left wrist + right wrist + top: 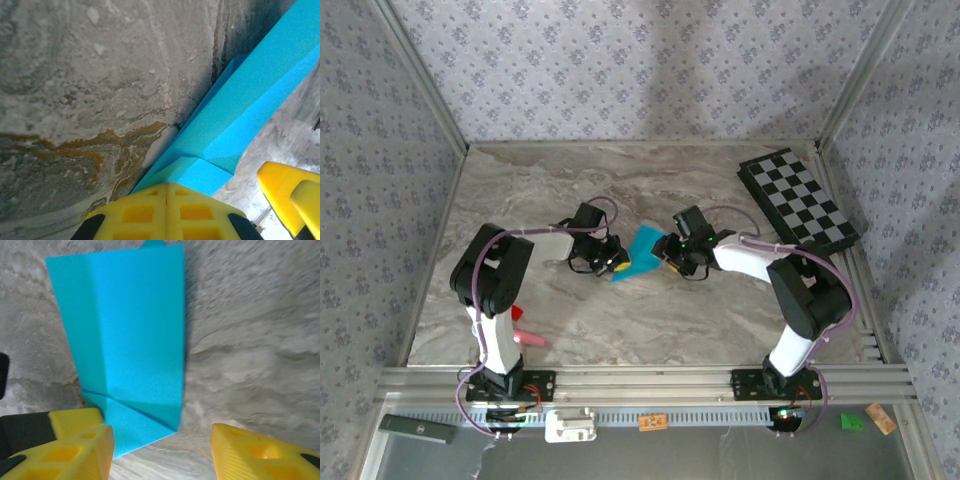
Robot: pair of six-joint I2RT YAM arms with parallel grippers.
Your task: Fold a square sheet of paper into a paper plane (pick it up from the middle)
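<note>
Shut yellow jaws on folded cyan paper (260,100)

The paper (642,248) is plain bright cyan-blue. The worktop (650,320) is grey-beige marble with rusty-brown veins. At the far right, the board (798,200) is black-and-white checkered. The walls (620,70) carry a pale lilac floral print. The jaws are yellow. A small object (530,338) at the near left is pink and red.

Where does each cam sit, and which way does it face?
Top external: above, behind the bases, looking down at the table; left arm, right arm show.
Left wrist: low, facing the blue paper; own left fingers shut on it.
Right wrist: angled down at the paper; own right fingers open.
Shared: both wrist views see the paper.
</note>
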